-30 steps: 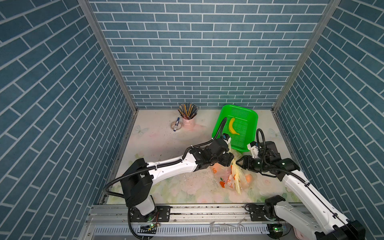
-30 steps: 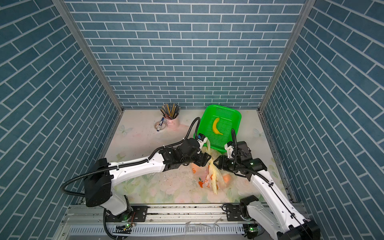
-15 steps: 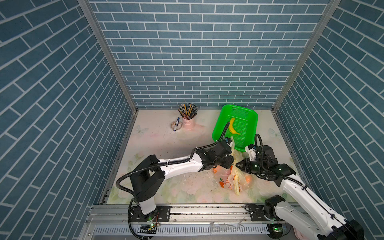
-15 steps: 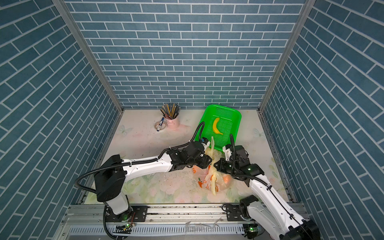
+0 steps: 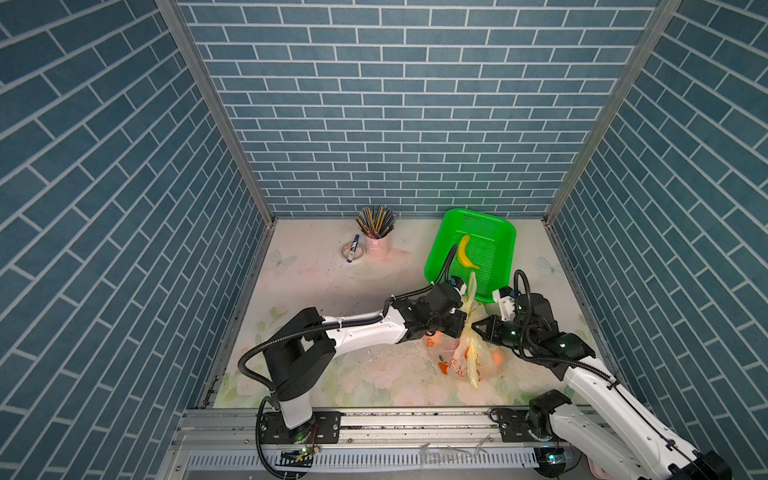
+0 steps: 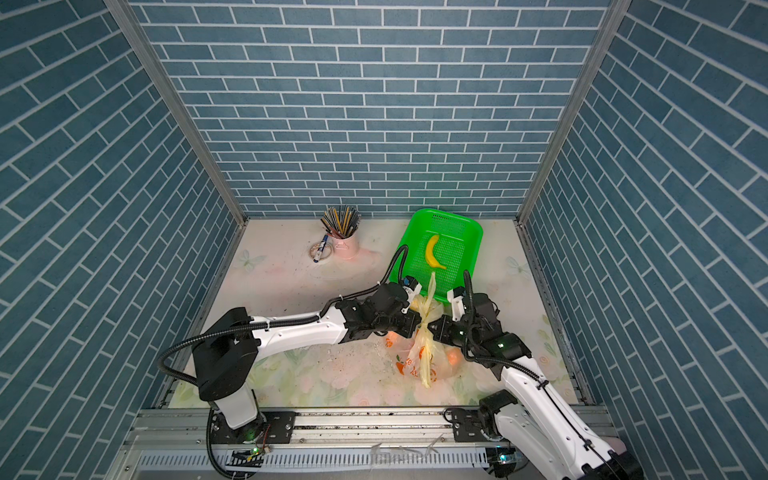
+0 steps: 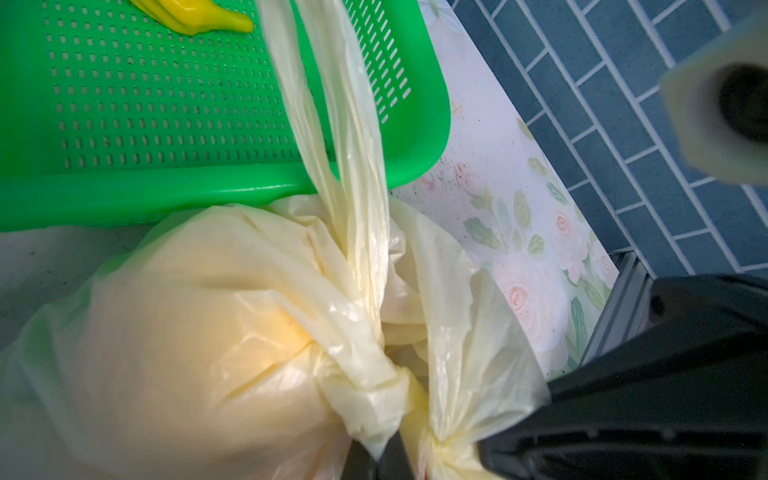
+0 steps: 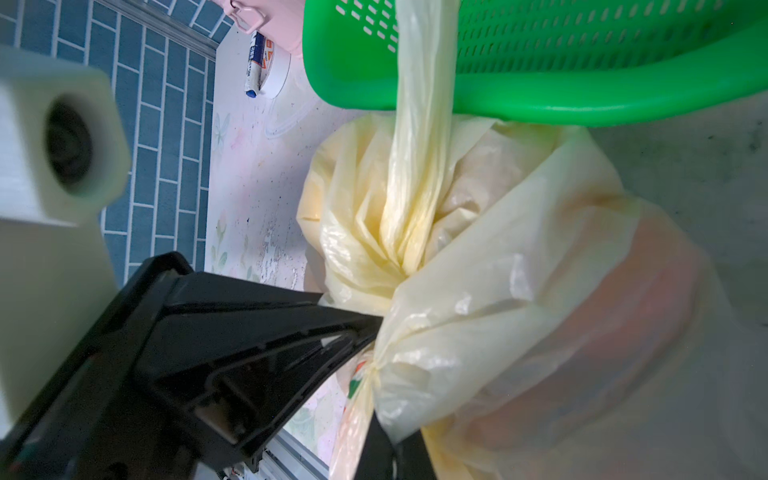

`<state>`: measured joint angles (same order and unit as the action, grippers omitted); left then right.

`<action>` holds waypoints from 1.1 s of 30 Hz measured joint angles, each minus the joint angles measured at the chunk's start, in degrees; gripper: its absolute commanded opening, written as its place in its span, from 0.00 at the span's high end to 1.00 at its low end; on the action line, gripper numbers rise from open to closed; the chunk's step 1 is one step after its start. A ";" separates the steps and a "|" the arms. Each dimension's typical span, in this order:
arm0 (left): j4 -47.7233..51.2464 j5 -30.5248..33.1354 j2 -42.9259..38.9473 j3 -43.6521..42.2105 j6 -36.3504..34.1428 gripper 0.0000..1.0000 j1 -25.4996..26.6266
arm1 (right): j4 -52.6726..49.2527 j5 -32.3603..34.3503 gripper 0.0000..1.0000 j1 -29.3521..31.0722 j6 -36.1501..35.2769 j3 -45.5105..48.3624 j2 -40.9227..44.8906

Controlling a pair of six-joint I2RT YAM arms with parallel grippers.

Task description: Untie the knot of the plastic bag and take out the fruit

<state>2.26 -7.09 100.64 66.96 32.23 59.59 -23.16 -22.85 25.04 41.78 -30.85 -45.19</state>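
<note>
Left gripper (image 5: 464, 329) was clamped on the plastic bag (image 5: 459, 358) at the knot (image 7: 370, 390); right gripper (image 5: 475, 327) pinched the film opposite; bag sat just beside green basket (image 5: 505, 232); fruit (image 5: 496, 356) inside.

Boxed in on three sides by blue brick-pattern walls (image 5: 399, 104) with white mortar lines. Bare metal corner posts (image 5: 217, 112) at both back corners. Pale tabletop (image 5: 316, 282) with floral and butterfly print, speckled with dark grit and scuffs near the middle. Aluminium rail (image 5: 415, 424) across the front edge. Even, diffuse lighting, soft shadows only.
</note>
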 measured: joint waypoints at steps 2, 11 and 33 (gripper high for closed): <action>-0.17 0.00 -1.40 -1.14 0.00 1.00 -0.44 | -0.02 1.14 1.00 0.15 0.00 -0.02 0.33; 0.11 0.02 -7.78 -4.83 -0.09 1.00 -4.31 | 0.00 6.82 1.00 0.22 0.00 -0.07 2.84; 5.14 4.04 -20.39 -12.74 -1.81 0.80 -15.32 | -5.03 18.56 0.91 -0.09 1.95 -0.17 10.21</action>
<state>7.40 -3.05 80.25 54.22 30.41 44.27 -28.18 -4.29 24.95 43.72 -31.03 -34.98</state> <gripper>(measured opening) 0.102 0.043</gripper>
